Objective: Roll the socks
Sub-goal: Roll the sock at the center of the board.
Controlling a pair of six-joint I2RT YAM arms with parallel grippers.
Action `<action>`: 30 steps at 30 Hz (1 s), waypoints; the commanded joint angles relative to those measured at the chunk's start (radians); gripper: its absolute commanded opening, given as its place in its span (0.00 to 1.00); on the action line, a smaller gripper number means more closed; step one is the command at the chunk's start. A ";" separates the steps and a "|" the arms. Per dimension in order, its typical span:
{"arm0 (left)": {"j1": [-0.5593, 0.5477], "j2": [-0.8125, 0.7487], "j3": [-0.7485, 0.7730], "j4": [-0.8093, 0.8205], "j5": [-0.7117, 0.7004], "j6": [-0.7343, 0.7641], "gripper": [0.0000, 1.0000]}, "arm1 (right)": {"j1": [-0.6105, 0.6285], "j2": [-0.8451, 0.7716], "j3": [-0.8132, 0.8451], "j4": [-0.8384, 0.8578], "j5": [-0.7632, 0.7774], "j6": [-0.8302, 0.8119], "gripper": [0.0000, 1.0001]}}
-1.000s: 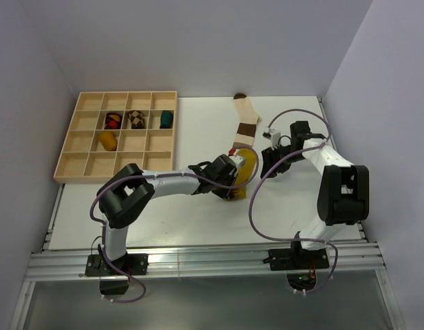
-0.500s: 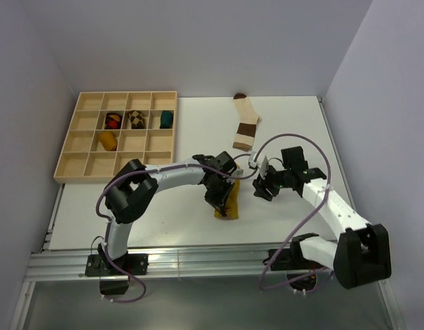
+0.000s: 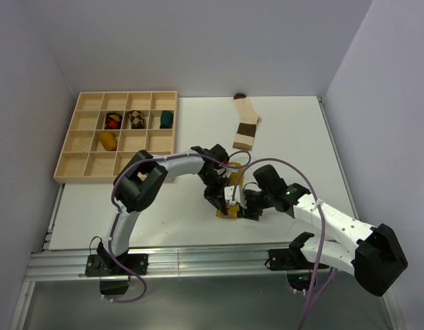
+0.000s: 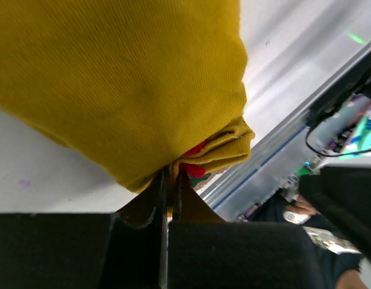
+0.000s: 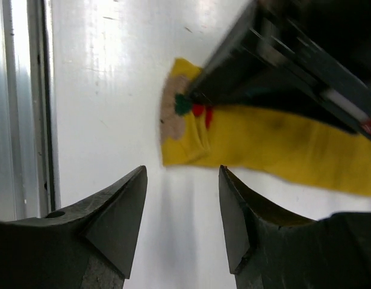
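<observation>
The bright yellow sock with red marks (image 3: 224, 212) lies stretched on the white table, near the middle front. My left gripper (image 3: 222, 196) is shut on its edge by the red marks (image 4: 171, 174); the yellow sock (image 4: 125, 78) fills that view. My right gripper (image 3: 245, 205) is open and empty just right of the sock, its jaws (image 5: 182, 171) low over bare table short of the sock's end (image 5: 185, 141). The cream sock with brown bands (image 3: 245, 124) lies flat at the back. Its cuff is striped.
A wooden compartment tray (image 3: 88, 165) stands at the back left, holding red-and-dark (image 3: 113, 120), brown-checkered (image 3: 136, 119), teal (image 3: 166, 119) and orange (image 3: 107, 140) bundles. The table's front edge and metal rail (image 3: 198, 260) run just before the sock.
My right arm has swung from the back right down to the front, beside the yellow sock. My left gripper has drawn the sock toward the front edge and stretched it out.
</observation>
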 commanded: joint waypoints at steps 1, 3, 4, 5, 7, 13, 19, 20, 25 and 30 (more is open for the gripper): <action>0.010 0.053 0.017 0.010 0.013 -0.015 0.01 | 0.101 0.014 -0.025 0.081 0.083 -0.010 0.58; 0.013 0.071 0.019 0.012 0.029 -0.020 0.01 | 0.150 0.026 -0.043 0.115 0.106 -0.007 0.58; 0.014 0.076 0.020 0.010 0.032 -0.027 0.01 | 0.190 0.029 -0.048 0.121 0.115 -0.007 0.58; 0.019 0.083 0.022 0.010 0.029 -0.029 0.01 | 0.212 0.034 -0.052 0.131 0.144 -0.007 0.57; 0.022 0.088 0.028 0.006 0.030 -0.030 0.01 | 0.270 0.051 -0.071 0.167 0.183 -0.009 0.57; 0.030 0.096 0.019 0.012 0.052 -0.027 0.01 | 0.358 0.137 -0.108 0.299 0.313 0.026 0.51; 0.031 0.085 -0.001 0.017 0.056 -0.015 0.01 | 0.359 0.097 -0.178 0.459 0.425 0.040 0.50; 0.031 0.083 -0.004 0.017 0.052 -0.015 0.01 | 0.361 0.068 -0.189 0.467 0.430 0.043 0.50; 0.030 0.082 -0.016 0.023 0.055 -0.014 0.01 | 0.361 0.028 -0.215 0.477 0.456 0.040 0.53; 0.030 0.082 -0.018 0.021 0.061 -0.012 0.01 | 0.362 0.004 -0.229 0.500 0.435 0.040 0.56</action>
